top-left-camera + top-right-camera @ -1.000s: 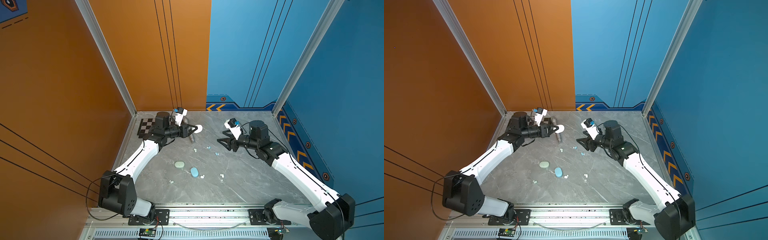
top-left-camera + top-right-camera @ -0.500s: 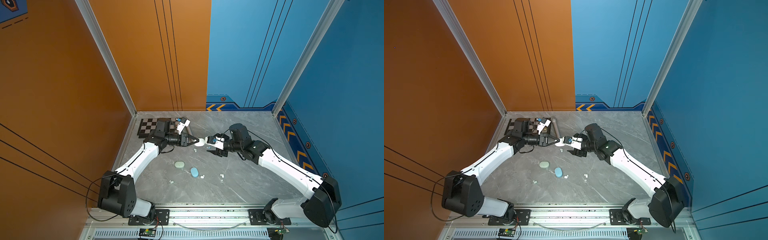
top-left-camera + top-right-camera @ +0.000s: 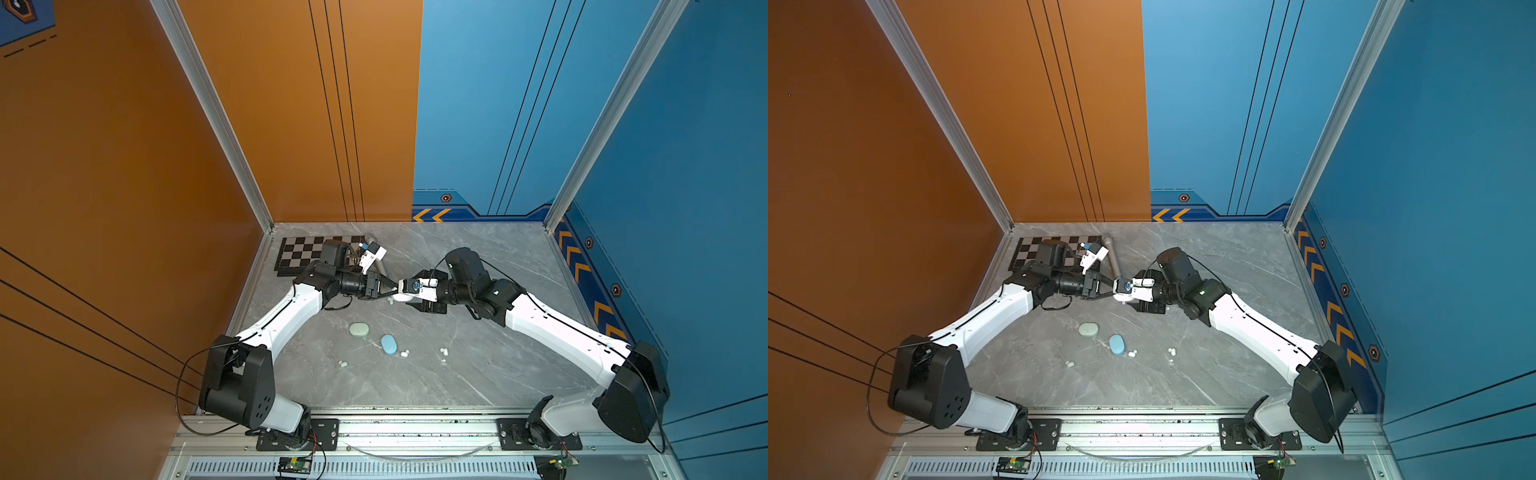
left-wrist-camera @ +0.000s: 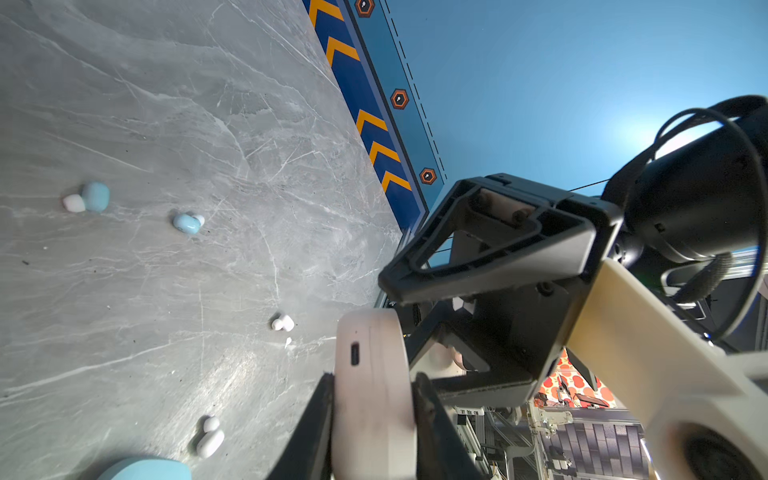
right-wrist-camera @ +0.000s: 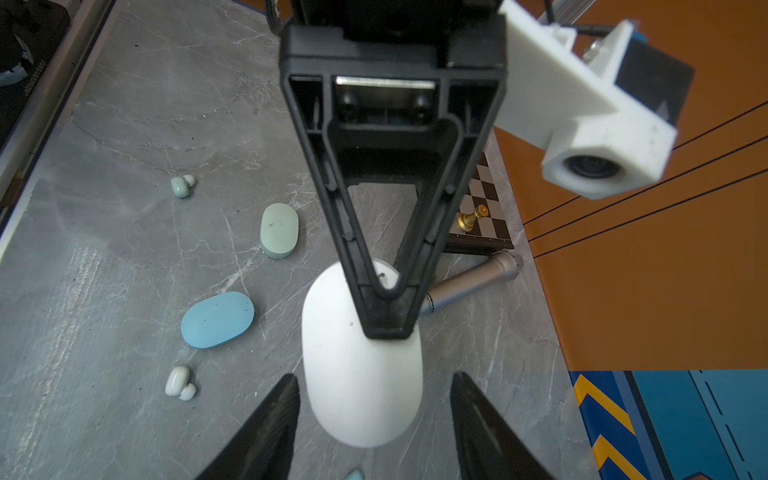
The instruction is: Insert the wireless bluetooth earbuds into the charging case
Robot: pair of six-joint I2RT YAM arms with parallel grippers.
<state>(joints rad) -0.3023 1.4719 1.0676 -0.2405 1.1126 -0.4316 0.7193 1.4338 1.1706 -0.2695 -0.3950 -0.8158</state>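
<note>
left gripper (image 3: pixel 388 286) clamps the white charging case (image 4: pixel 370 365) across its flat faces, lid shut, lifted off the table (image 5: pixel 124 291); right gripper (image 5: pixel 374 382) faces it with jaws spread, straddling the case's free end, gaps both sides, holding nothing. Case long axis runs gripper to gripper, so right looks placed to take or open it. Loose earbuds (image 5: pixel 179 382) lie on the table below the case.

My left pincer (image 3: pixel 390 286) and right pincer (image 3: pixel 412 291) are black. I see a white case (image 5: pixel 361 374), a pale blue case (image 5: pixel 217 319), a mint case (image 5: pixel 279 230), a grey marble-veined desk (image 5: pixel 124 291), a black-and-white chequered board (image 3: pixel 301 254).
</note>
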